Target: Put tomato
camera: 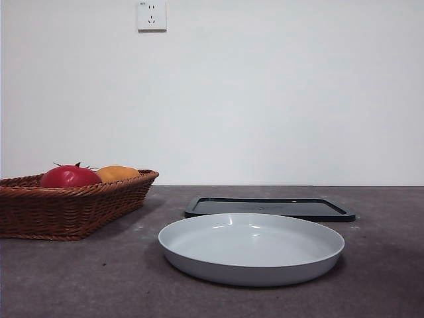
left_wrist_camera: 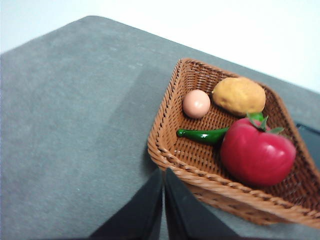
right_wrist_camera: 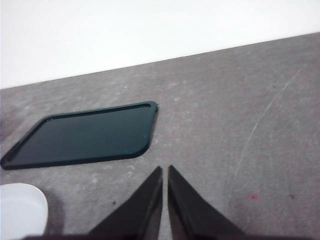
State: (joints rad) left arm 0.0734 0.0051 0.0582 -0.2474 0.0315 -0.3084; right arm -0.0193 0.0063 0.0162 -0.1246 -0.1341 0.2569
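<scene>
The glossy red tomato (camera: pixel 69 177) with a green stem lies in a brown wicker basket (camera: pixel 73 205) at the left of the table. In the left wrist view the tomato (left_wrist_camera: pixel 257 152) lies in the basket (left_wrist_camera: pixel 170 160) beside an orange-yellow fruit (left_wrist_camera: pixel 239 95), a small pale pink fruit (left_wrist_camera: pixel 196 103) and a green pepper (left_wrist_camera: pixel 202 135). My left gripper (left_wrist_camera: pixel 163 172) is shut and empty, above the table just outside the basket's rim. My right gripper (right_wrist_camera: pixel 165 170) is shut and empty, above bare table near the black tray. Neither arm shows in the front view.
A wide grey plate (camera: pixel 252 248) sits at the middle front; its edge also shows in the right wrist view (right_wrist_camera: pixel 20 210). A flat black tray (camera: pixel 268 208) lies behind it, also in the right wrist view (right_wrist_camera: pixel 85 135). A white wall stands behind the table.
</scene>
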